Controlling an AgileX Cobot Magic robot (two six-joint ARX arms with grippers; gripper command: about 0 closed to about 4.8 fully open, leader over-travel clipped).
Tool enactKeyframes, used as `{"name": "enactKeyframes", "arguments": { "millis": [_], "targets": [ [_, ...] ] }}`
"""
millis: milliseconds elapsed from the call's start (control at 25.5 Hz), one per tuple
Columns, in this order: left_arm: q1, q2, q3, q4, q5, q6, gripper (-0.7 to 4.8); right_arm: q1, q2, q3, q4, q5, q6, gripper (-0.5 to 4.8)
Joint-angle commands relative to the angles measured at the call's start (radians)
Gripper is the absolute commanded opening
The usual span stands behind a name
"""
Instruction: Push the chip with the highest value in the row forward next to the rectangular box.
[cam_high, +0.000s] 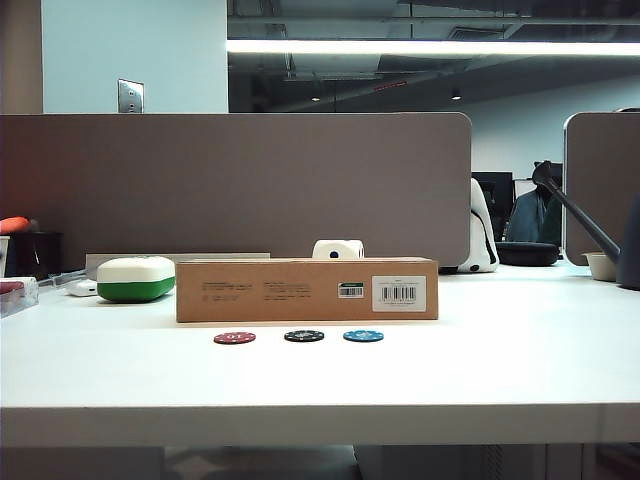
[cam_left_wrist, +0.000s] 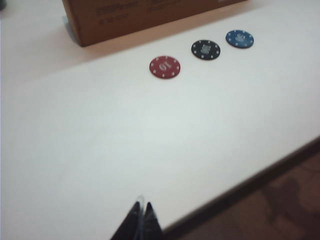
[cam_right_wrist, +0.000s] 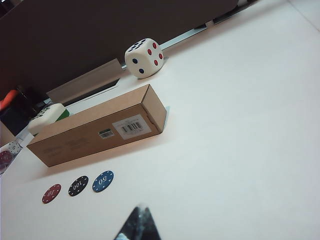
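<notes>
1. On the white table (cam_high: 520, 370), in the exterior view, you have the row of three chips lying flat, just in front of the rectangular box (cam_high: 306, 289) but not touching it.
2. The chip (cam_high: 304, 336), black with pale edge marks, is the middle one; the right wrist view lets you read "100" on it (cam_right_wrist: 78, 185).
3. At its 9 o'clock in the exterior view lies the red chip (cam_high: 234, 338), marked "10" (cam_right_wrist: 51, 193).
4. At its 3 o'clock lies the blue chip (cam_high: 363, 336), marked "50" (cam_right_wrist: 102, 181).
5. The box carries a white barcode label (cam_high: 399, 293) toward its right end and small black print you cannot read.
6. Behind the box, at about 12 o'clock from the black chip, sits a white die (cam_right_wrist: 144, 58) with red and blue pips.
7. At the box's 9 o'clock rests a white-and-green rounded case (cam_high: 136, 278).
8. Your left gripper (cam_left_wrist: 141, 212) hangs over bare table near its front edge, well apart from the chips, its tips pressed together and holding nothing.
9. Your right gripper (cam_right_wrist: 138, 222) shows only a dark tip near the blue chip; it is shut and holding nothing.
</notes>
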Motion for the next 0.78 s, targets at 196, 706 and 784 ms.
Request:
{"name": "enactKeyframes", "arguments": {
  "millis": [196, 706, 784],
  "targets": [
    [-0.010, 0.326, 0.106, 0.258, 0.002, 0.000, -0.05, 0.000, 0.000, -0.005, 0.009, -0.033, 0.035, -0.09],
    [-0.082, 0.505, 0.151, 0.291, 0.004, 0.000, -0.05, 0.000, 0.000, -0.005, 0.010, -0.158, 0.034, -0.09],
    [-0.082, 0.505, 0.151, 0.330, 0.002, 0.000, -0.05, 0.000, 0.000, -0.005, 0.010, -0.241, 0.034, -0.04]
  ]
}}
